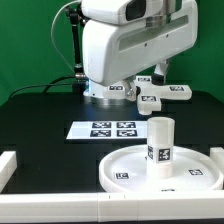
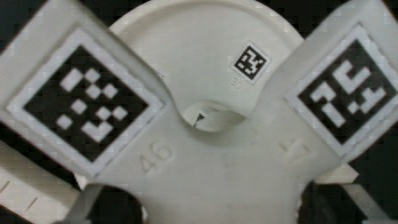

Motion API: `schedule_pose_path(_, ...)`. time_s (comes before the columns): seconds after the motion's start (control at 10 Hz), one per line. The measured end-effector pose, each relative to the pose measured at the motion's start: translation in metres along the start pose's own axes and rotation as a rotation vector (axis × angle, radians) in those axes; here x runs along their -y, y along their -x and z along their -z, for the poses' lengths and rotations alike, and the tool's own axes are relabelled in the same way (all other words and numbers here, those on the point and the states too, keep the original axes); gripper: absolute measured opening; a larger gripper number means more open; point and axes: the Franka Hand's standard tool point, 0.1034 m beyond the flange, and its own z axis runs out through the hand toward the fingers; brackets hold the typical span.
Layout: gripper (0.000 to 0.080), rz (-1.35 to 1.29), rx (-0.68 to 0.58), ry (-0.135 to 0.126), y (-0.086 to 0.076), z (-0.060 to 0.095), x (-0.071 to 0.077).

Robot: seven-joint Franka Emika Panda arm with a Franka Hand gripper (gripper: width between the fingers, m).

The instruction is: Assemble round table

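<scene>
Sitting at 5 o'clock in the exterior view, round disc (image 1: 130,160) holds the upright cylinder leg (image 1: 160,140) (right rim cropped). Cross-shaped foot (image 1: 165,93) lies at 12 o'clock from it. Gripper (image 1: 158,74) mostly hidden; jaws closed on the foot.

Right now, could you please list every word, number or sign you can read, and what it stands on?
No readable words or brands anywhere.
Square markers, no letters: on the marker board, round disc, leg and foot piece.
Faint raised marks on the foot piece, wrist view: 46.
</scene>
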Motion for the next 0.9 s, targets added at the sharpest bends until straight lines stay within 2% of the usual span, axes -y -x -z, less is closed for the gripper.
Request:
schedule_pose_path(0.1, 0.0436, 0.002, -0.032, 0.027, 0.001, -0.001, 0.004)
schedule_pose_path(0.2, 0.0436, 0.007, -0.038, 0.032, 0.003, -0.002, 0.010)
schedule_pose_path(0.9, 0.0436, 0.029, -0.044, 0.036, -0.007, -0.013, 0.020)
